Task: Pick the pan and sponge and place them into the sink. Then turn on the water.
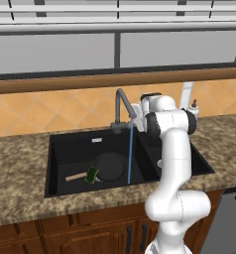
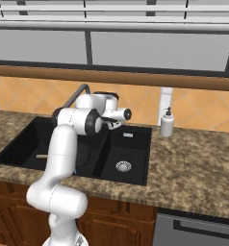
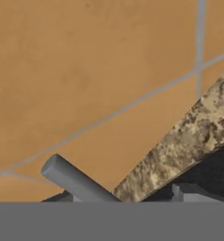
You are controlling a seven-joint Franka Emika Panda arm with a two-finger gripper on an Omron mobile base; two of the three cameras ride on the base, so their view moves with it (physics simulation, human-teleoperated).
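The round black frying pan [image 1: 110,166] and small dark green sponge [image 1: 92,174] are seen inside the black double-basin sink [image 1: 58,163], and a light-blue water stream [image 1: 130,151] is running. Whether the tool [image 2: 111,124] by the faucet is open cannot be told. Only withdrawal seems needed.

The pan [image 1: 110,166] is set in the left basin of the sink [image 1: 58,149], the sponge [image 1: 92,174] on its handle. The soap bottle [image 2: 167,123] stands behind the sink's right end.
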